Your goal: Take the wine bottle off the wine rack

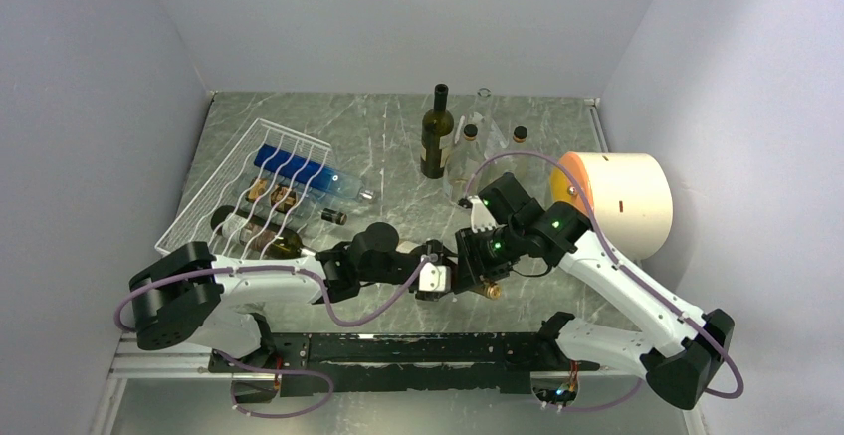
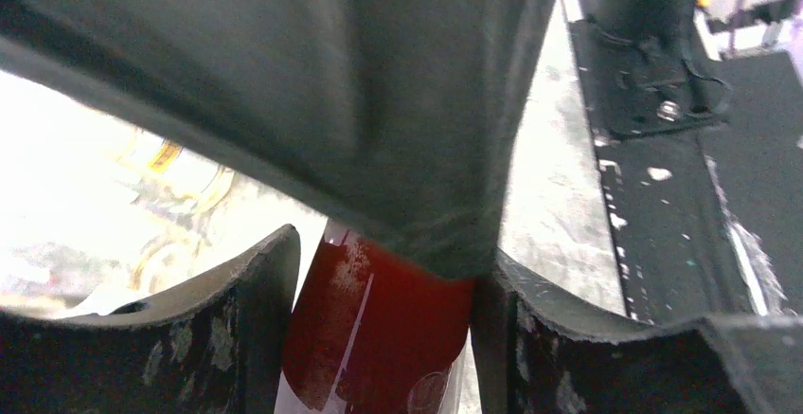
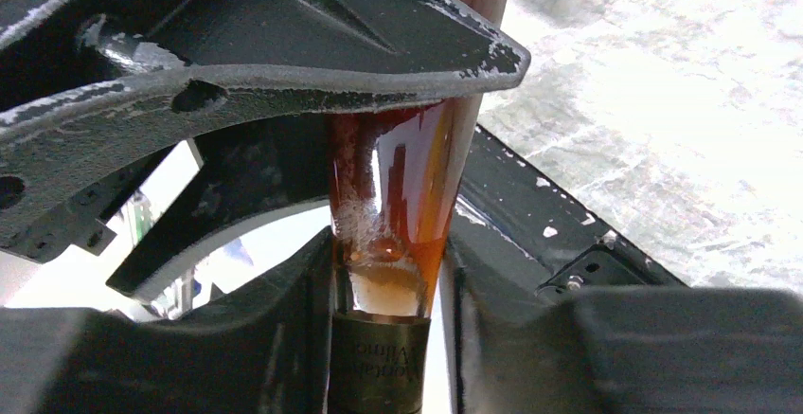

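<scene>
The wine bottle (image 2: 379, 338) is clear glass with dark red liquid and a dark foil neck (image 3: 383, 357). My left gripper holds it low over the table's front middle, away from the white wire wine rack (image 1: 214, 191) at the left. My left gripper (image 1: 438, 278) is shut on the bottle's body, with its fingers (image 2: 256, 338) on both sides. My right gripper (image 1: 476, 264) is opening around the neck (image 3: 393, 215), just above the foil. In the top view the arms hide most of the bottle; a small amber part (image 1: 488, 291) shows below the right gripper.
A blue bottle (image 1: 299, 171) and darker bottles (image 1: 264, 241) lie on the rack. A green bottle (image 1: 436, 136) and clear bottles (image 1: 468, 146) stand at the back. A cream cylinder with an orange face (image 1: 622, 201) lies right. A black rail (image 1: 418, 350) runs along the front.
</scene>
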You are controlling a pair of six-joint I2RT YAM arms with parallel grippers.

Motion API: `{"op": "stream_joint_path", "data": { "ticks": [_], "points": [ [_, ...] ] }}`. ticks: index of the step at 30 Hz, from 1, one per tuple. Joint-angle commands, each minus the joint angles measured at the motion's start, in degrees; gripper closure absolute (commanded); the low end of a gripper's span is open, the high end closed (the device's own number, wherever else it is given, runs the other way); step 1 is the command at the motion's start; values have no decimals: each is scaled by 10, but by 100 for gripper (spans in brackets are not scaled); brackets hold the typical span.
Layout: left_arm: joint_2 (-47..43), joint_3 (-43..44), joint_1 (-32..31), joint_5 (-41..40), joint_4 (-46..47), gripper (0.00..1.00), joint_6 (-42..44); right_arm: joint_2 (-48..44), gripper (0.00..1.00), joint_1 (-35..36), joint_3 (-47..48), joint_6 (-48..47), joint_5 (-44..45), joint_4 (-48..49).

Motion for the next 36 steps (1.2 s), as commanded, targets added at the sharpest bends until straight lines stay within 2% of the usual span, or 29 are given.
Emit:
{"op": "stream_joint_path", "data": {
  "ticks": [1,3,6,13,16,23,29,31,34,35,36],
  "points": [
    [-13,-11,9,-102,69,92,-77,-41,30,-3,56,29,122,98],
    [-21,-21,9,-123,88,93,-90,-68,23,-3,43,46,169,118],
    [-27,-22,9,-153,93,93,-104,-116,17,-3,22,46,216,163],
    [-50,-40,10,-232,137,93,-149,-202,13,-3,-54,64,304,258],
    [-58,-44,12,-243,151,93,-161,-211,13,-2,-85,71,290,302],
    [-49,-20,21,-248,129,93,-196,-182,24,-3,-147,61,197,432],
    [-50,-8,23,-235,117,91,-204,-148,47,-3,-171,71,201,492],
    [-54,-6,23,-230,115,77,-204,-138,63,-3,-167,69,216,495],
    [-63,-8,23,-237,119,52,-209,-130,95,-3,-143,56,252,482],
    [-67,-7,23,-238,116,40,-208,-129,100,-3,-133,50,272,472],
    [-73,-6,23,-240,113,14,-203,-129,100,-3,-120,45,290,452]
  ]
}}
